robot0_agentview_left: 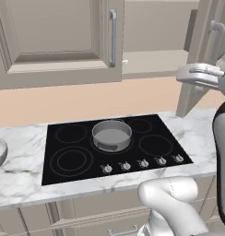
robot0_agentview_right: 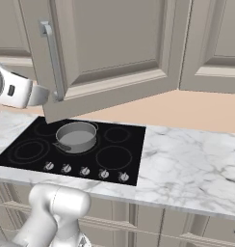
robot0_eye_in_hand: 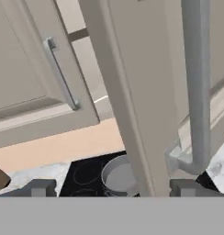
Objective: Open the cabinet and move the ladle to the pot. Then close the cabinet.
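One door of the cabinet (robot0_agentview_left: 54, 37) was swung open and the other was shut. The right door (robot0_agentview_right: 114, 53) stood out over the cooktop (robot0_agentview_left: 114, 147). The gripper (robot0_eye_in_hand: 114, 188) was spread wide with nothing in it, right by the open door's bar handle (robot0_eye_in_hand: 196, 87) at about 1 o'clock in the hand view. A thin pale bit, maybe the ladle (robot0_agentview_left: 125, 61), peeked out on the shelf; I could not tell for sure. The pot (robot0_agentview_left: 111, 134) sat in the middle of the cooktop with nothing inside. I think opening was only half done. Opening the left door, moving the ladle and closing both doors were left.
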Tool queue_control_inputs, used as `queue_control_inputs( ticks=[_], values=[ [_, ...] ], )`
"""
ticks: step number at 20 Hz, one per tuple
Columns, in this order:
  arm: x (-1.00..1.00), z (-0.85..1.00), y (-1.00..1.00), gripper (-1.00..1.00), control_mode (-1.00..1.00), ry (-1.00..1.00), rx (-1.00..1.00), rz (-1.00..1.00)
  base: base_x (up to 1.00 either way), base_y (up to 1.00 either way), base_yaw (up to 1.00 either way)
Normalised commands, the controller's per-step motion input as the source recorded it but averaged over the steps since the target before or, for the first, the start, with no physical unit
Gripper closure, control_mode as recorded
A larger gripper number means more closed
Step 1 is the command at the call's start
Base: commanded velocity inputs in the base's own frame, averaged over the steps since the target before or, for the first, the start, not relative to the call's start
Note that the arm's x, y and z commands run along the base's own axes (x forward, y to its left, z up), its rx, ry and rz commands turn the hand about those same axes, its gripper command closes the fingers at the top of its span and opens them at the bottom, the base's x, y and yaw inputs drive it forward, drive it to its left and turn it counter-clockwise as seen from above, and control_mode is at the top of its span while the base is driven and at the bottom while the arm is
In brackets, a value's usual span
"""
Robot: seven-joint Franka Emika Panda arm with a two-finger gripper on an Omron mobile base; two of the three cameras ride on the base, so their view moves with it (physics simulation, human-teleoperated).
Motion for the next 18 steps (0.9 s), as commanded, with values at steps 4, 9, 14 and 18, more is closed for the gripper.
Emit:
queue_control_inputs(
  ticks=[4, 9, 14, 18],
  values=[
    [-0.86, 0.07, 0.97, -1.0, -1.0, 0.0, 0.0, 0.58, 0.0, 0.0, 0.0],
    [-0.58, 0.19, 1.0, -1.0, -1.0, 0.0, -0.08, 0.16, 0.0, 0.0, 0.0],
    [0.21, 0.04, 0.97, -1.0, -1.0, 0.07, -0.15, -0.22, 0.0, 0.0, 0.0],
    [0.73, 0.0, 0.7, -1.0, -1.0, 0.13, -0.17, -0.42, 0.0, 0.0, 0.0]
  ],
)
